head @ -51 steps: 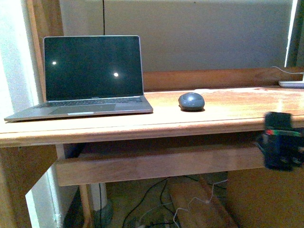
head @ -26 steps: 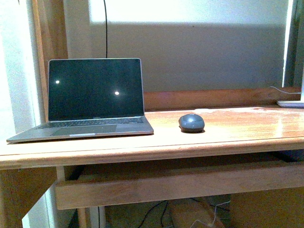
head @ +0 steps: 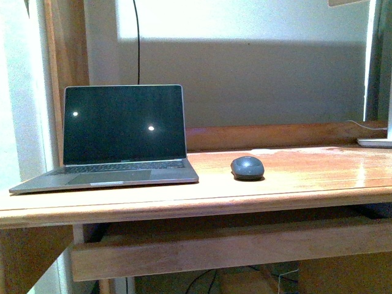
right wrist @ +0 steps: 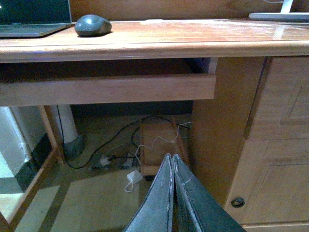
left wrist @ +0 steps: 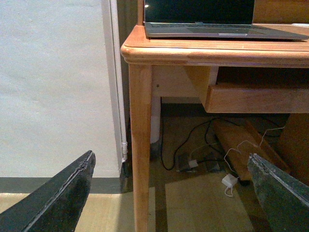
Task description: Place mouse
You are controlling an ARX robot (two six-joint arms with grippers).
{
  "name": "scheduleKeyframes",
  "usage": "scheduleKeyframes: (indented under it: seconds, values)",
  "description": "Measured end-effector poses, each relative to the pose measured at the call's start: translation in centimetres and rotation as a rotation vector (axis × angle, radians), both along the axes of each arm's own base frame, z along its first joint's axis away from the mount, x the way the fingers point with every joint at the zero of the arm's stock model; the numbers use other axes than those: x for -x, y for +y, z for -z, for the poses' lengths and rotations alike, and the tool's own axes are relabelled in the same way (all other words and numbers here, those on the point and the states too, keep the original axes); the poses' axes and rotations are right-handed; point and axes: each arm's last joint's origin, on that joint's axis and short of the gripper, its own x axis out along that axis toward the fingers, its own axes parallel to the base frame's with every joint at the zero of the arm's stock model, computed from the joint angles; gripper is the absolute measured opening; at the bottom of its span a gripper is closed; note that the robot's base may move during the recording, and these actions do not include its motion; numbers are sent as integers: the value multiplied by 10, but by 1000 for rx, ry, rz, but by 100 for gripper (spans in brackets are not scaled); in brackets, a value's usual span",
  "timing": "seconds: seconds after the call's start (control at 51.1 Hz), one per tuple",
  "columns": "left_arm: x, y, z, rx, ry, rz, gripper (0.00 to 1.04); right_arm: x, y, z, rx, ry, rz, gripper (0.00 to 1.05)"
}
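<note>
With the mouse [head: 247,167] sitting mid-desk [head: 184,205], the closed right gripper [right wrist: 172,166] and wide-open left gripper [left wrist: 169,188] are risking striking its front edge rising.

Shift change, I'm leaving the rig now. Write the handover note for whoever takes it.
Left gripper: open, empty, held low beside the desk leg.
Right gripper: shut, empty, held below the desktop.
Mouse: resting on the desk, just right of the open laptop, apart from it.
Done: the mouse appears placed; neither arm touches it.
Left: probably nothing beyond confirming the spot.
</note>
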Motion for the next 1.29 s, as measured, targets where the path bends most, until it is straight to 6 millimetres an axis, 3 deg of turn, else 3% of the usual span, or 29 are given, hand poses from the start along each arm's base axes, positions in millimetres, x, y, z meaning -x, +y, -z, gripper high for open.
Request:
scheduleKeyframes:
  seconds: [0.294, 0.724, 0.881, 1.292]
  values:
    - [0, 0, 0, 0, 0, 0, 97, 0, 0, 0, 2, 0, 2, 4]
    - [0, 0, 0, 0, 0, 0, 97, 0, 0, 0, 2, 0, 2, 77]
    - [0, 0, 0, 0, 0, 0, 97, 0, 0, 0, 2, 0, 2, 98]
    - [0, 0, 0, 0, 0, 0, 97, 0, 0, 0, 2, 0, 2, 97]
